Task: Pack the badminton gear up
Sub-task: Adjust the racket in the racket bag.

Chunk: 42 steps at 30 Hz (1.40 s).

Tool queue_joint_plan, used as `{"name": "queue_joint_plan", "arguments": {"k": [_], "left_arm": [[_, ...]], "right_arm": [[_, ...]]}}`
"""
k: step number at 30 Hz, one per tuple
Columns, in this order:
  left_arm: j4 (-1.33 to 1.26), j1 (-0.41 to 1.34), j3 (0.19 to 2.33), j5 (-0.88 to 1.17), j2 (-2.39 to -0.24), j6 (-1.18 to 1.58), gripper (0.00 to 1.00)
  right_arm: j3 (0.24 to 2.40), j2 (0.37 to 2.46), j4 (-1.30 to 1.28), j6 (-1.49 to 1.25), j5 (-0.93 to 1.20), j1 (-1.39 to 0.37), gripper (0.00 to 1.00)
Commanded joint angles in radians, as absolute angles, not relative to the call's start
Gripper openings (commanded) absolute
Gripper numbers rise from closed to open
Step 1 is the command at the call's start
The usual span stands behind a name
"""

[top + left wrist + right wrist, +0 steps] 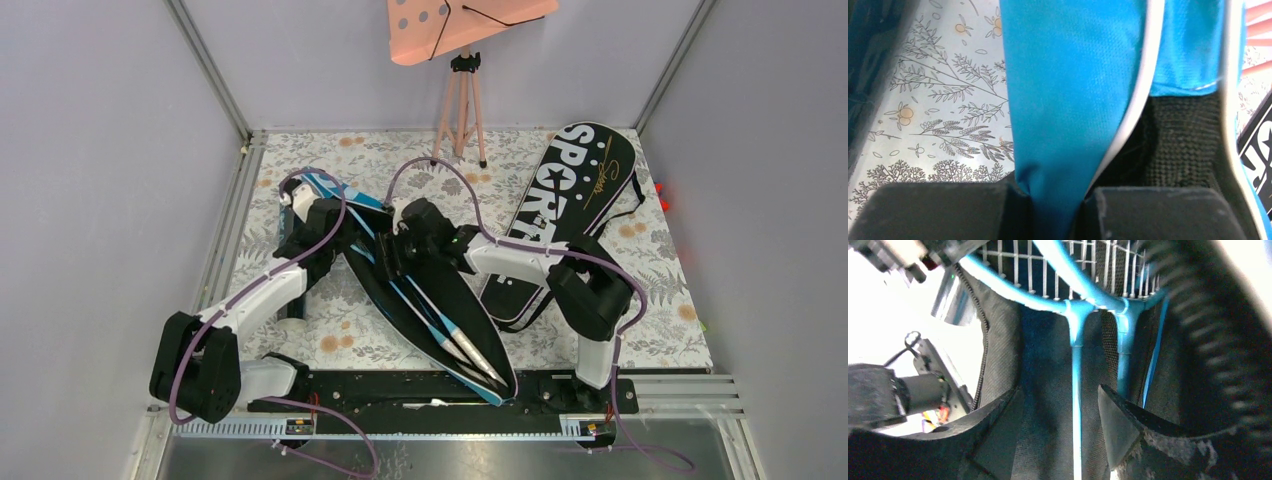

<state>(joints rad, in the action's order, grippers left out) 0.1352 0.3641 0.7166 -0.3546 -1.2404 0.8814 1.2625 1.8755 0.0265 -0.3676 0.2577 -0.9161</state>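
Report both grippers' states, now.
Left gripper: closed, pinching the blue bag flap.
Right gripper: open, holding nothing; a blue racket shaft passes between its fingers.

A counter [655,300] covered in a pale print of leaves and orange flowers is filling the space between grey walls. A black and blue bag [395,305] is lying open near its middle, slanting from the far left toward the near edge. A second black bag [560,205], lettered SPORT in white, is lying closed at the right rear. Its near end seems to be touching the open bag's side, though an arm is hiding that spot. A pink tripod [461,110] is standing at the far edge. A black rail [350,392] is running along the near edge.
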Motion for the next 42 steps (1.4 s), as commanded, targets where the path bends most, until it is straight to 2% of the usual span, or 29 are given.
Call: {"name": "queue_joint_plan", "arguments": {"k": [1, 3, 10, 19, 20, 22, 25, 27, 30, 35, 42], "left_arm": [[0.29, 0.365, 0.777, -0.27, -1.236, 0.635, 0.0], [0.321, 0.365, 0.795, -0.243, -1.25, 0.604, 0.0], [0.384, 0.365, 0.79, -0.154, -1.224, 0.492, 0.0], [0.405, 0.367, 0.756, -0.197, -1.174, 0.454, 0.0], [0.402, 0.367, 0.758, -0.183, -1.174, 0.446, 0.0], [0.365, 0.367, 0.756, -0.11, -1.173, 0.43, 0.0], [0.316, 0.369, 0.772, 0.052, -1.201, 0.415, 0.0], [0.3, 0.377, 0.792, 0.08, -1.222, 0.42, 0.0], [0.295, 0.398, 0.827, 0.097, -1.255, 0.422, 0.0], [0.307, 0.412, 0.867, 0.098, -1.294, 0.423, 0.0], [0.349, 0.423, 0.93, 0.116, -1.331, 0.388, 0.0]], "right_arm": [[1.249, 1.897, -0.034, -0.526, 0.084, -0.745, 0.65], [1.243, 1.896, -0.032, -0.551, 0.013, -0.699, 0.65], [1.245, 1.889, -0.068, -0.508, -0.432, -0.66, 0.64], [1.229, 1.851, -0.098, -0.471, -0.6, -0.571, 0.58], [1.229, 1.848, -0.096, -0.45, -0.593, -0.569, 0.57], [1.198, 1.829, -0.002, -0.365, -0.446, -0.568, 0.55], [1.137, 1.786, 0.181, -0.304, -0.042, -0.57, 0.47], [1.109, 1.766, 0.273, -0.335, 0.256, -0.572, 0.41], [1.043, 1.712, 0.457, -0.409, 0.535, -0.587, 0.37], [0.978, 1.542, 0.482, -0.35, 0.484, -0.611, 0.42], [0.96, 1.362, 0.387, -0.088, 0.332, -0.612, 0.64]]}}
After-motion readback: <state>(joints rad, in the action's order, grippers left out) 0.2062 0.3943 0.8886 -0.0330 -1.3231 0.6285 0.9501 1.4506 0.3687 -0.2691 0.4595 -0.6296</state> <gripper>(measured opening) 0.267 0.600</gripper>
